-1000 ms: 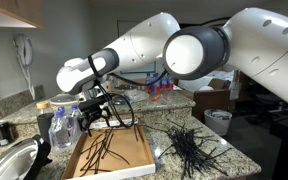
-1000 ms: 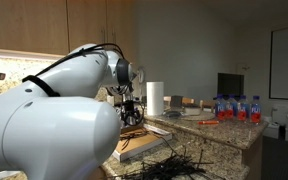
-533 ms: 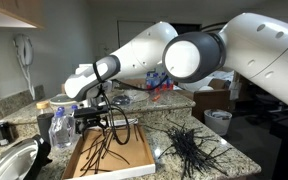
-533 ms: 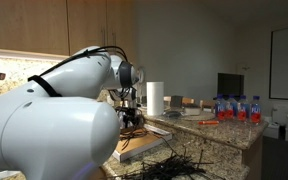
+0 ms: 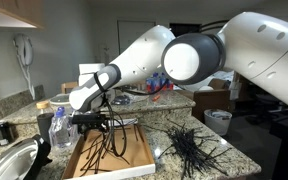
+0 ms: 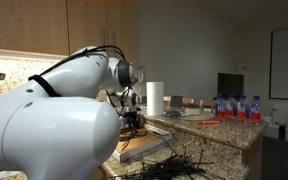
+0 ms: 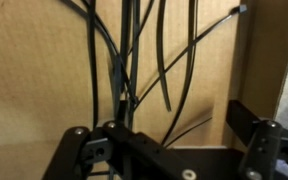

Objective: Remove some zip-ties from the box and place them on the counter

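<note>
The box (image 5: 136,152) lies on the counter (image 5: 224,158) with black zip-ties (image 5: 106,150) scattered inside. A larger heap of zip-ties (image 5: 189,145) rests on the counter beside it, and this heap of zip-ties (image 6: 174,166) shows in both exterior views. My gripper (image 5: 94,127) hangs low over the box's far end, open. In the wrist view the gripper (image 7: 169,140) is open above the brown box floor (image 7: 44,70), with several zip-ties (image 7: 124,60) crossing just ahead of its fingers (image 7: 79,145). Nothing is held.
Clear water bottles (image 5: 62,125) stand close to the box's left side, next to a metal pan (image 5: 14,160). A raised ledge carries small bottles (image 6: 234,107) and a paper towel roll (image 6: 155,98). A bin (image 5: 219,120) stands beyond the counter.
The gripper has come down toward the box and shifted slightly sideways. It stays open and the zip-ties have not moved.
</note>
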Motion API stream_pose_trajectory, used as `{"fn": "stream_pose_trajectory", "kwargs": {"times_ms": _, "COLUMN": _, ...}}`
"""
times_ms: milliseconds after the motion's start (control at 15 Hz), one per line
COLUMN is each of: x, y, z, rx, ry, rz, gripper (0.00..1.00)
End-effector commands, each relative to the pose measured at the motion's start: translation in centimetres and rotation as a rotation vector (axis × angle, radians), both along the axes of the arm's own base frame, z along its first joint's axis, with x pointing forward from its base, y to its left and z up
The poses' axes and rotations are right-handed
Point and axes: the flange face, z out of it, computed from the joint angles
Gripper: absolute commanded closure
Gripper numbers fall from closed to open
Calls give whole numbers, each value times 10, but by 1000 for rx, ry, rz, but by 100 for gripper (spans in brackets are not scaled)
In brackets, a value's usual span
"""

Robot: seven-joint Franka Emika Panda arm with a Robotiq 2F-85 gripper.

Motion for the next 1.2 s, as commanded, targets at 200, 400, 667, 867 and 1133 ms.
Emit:
{"fn": "stream_pose_trajectory", "kwargs": {"times_ms": 200, "x": -10, "y": -39, "z": 22, "rx": -50, "ry": -17, "rz": -67, "gripper": 0}}
{"fn": "stream_pose_trajectory", "kwargs": {"times_ms": 400, "x": -10, "y": -81, "z": 24, "rx": -83, "ry": 8, "rz": -115, "gripper": 0}}
{"fn": "stream_pose_trajectory", "kwargs": {"times_ms": 667, "x": -40, "y": -99, "z": 20, "rx": -26, "ry": 69, "rz": -117, "gripper": 0}}
{"fn": "stream_pose_trajectory", "kwargs": {"times_ms": 867, "x": -78, "y": -82, "z": 17, "rx": 76, "ry": 116, "rz": -105, "gripper": 0}}
{"fn": "stream_pose_trajectory", "kwargs": {"times_ms": 1133, "x": -108, "y": -65, "z": 17, "rx": 150, "ry": 100, "rz": -64, "gripper": 0}}
